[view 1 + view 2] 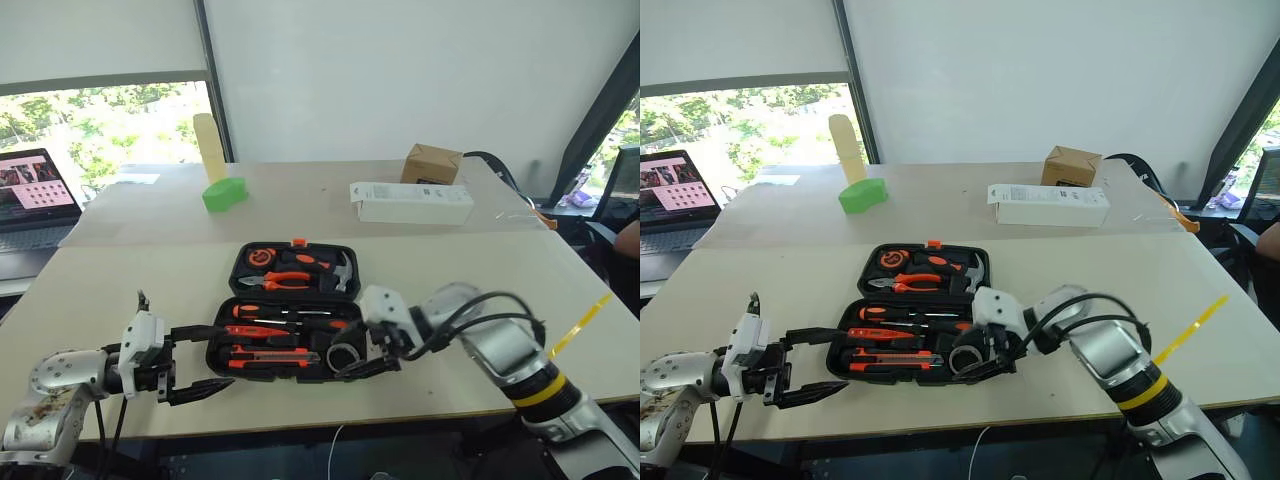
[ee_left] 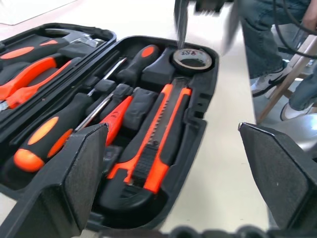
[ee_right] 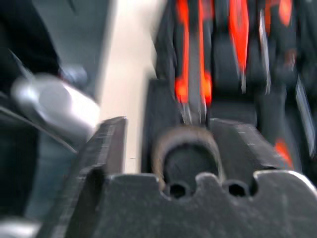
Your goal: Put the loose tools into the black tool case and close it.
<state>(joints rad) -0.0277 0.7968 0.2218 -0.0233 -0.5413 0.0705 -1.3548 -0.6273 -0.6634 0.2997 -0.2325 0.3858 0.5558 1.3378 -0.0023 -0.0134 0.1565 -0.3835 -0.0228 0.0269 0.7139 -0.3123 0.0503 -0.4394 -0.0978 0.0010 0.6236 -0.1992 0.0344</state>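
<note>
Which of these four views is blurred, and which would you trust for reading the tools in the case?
Right wrist view: smeared throughout, the tape roll and orange handles streaked. Left wrist view: sharp on the utility knife and screwdrivers, blurred only at the right gripper. Head views: even daylight, black tool case clear, bright window outside. Trust the left wrist view.

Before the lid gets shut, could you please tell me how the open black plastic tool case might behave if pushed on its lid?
The black plastic tool case looks rigid, so it should hinge rather than flex. Lying flat on the white table, it may slide. Its seated tools probably add weight.
</note>
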